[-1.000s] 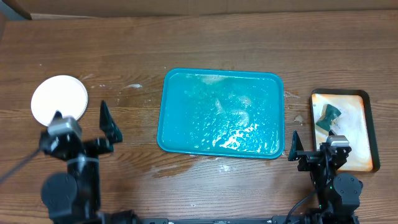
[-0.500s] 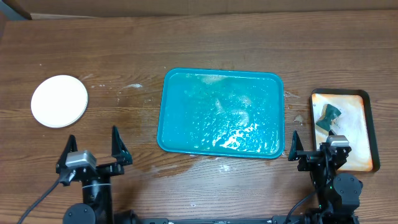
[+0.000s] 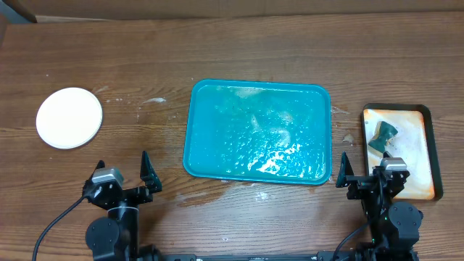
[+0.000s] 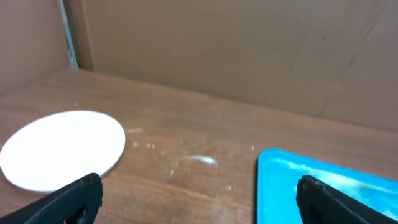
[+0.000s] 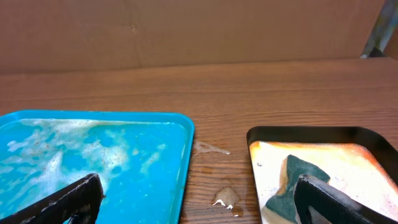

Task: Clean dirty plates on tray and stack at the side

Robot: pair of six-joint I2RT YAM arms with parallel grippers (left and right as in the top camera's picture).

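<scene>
A white round plate (image 3: 69, 117) lies on the table at the far left; it also shows in the left wrist view (image 4: 62, 148). I cannot tell whether more plates lie under it. The teal tray (image 3: 197, 130) sits in the middle, holding foamy water and no plates; its corner shows in the left wrist view (image 4: 273, 180) and the right wrist view (image 5: 168, 162). My left gripper (image 3: 125, 175) is open and empty near the front edge, between plate and tray (image 4: 199, 200). My right gripper (image 3: 371, 177) is open and empty at the front right (image 5: 199, 202).
A small dark-rimmed tray (image 3: 429, 145) with whitish-orange foam stands at the right and holds a green sponge (image 3: 381, 135), also in the right wrist view (image 5: 292, 180). Water drops (image 5: 227, 198) lie between the two trays. A cardboard wall runs along the back.
My left arm has pulled back from beside the white plate toward the front edge and shifted right, open and empty. The right arm has not moved.
</scene>
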